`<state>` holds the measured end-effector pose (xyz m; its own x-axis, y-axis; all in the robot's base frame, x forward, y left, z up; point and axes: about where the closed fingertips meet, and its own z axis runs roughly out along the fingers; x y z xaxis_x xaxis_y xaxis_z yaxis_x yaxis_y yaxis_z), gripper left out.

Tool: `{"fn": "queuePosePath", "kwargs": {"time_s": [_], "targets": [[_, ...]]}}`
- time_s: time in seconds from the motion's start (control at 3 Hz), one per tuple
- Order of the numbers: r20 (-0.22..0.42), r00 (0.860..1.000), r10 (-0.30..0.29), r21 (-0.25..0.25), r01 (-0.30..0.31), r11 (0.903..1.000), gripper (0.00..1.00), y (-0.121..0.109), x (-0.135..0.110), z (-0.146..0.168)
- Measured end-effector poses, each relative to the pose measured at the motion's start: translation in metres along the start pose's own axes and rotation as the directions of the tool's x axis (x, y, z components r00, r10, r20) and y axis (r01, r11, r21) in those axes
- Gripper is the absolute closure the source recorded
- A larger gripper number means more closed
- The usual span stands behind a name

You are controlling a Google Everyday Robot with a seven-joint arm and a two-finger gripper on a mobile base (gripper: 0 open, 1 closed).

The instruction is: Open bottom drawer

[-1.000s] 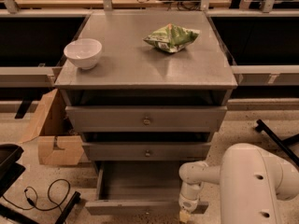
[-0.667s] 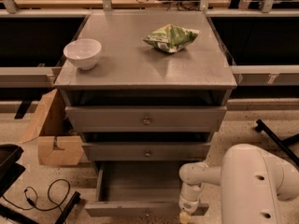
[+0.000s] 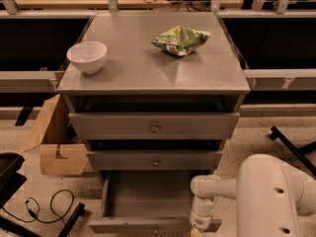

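The bottom drawer (image 3: 148, 199) of the grey cabinet is pulled out, showing its plain grey inside. Its narrow front (image 3: 133, 225) lies along the lower edge of the view, with the knob (image 3: 155, 230) barely showing. My white arm reaches down at the lower right, and its gripper (image 3: 196, 229) hangs at the right end of the drawer front, partly cut off by the frame edge. The mid-sized drawer (image 3: 155, 160) and the top drawer (image 3: 154, 126) above it are shut, each with a small round knob.
A white bowl (image 3: 87, 57) and a green crumpled bag (image 3: 180, 39) sit on the cabinet top (image 3: 148, 68). A cardboard box (image 3: 53, 142) stands on the floor at the left, with a black cable (image 3: 47, 209) and a black object (image 3: 9, 174) near it. A black leg (image 3: 292, 146) lies at the right.
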<state>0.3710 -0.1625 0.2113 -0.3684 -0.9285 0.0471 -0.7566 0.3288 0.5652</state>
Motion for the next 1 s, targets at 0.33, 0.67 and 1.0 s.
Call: {"fn": "queuePosePath", "kwargs": {"time_s": [0.33,0.67,1.0], "targets": [[-0.002,1.000,-0.001,-0.009,0.001,1.0000,1.00,0.001,0.000,-0.002],[-0.007,1.000,-0.003,-0.035,0.003,0.9994,1.00,0.007,0.002,0.000],[-0.004,1.000,-0.008,-0.067,0.008,0.9977,1.00,0.016,0.003,0.003]]}}
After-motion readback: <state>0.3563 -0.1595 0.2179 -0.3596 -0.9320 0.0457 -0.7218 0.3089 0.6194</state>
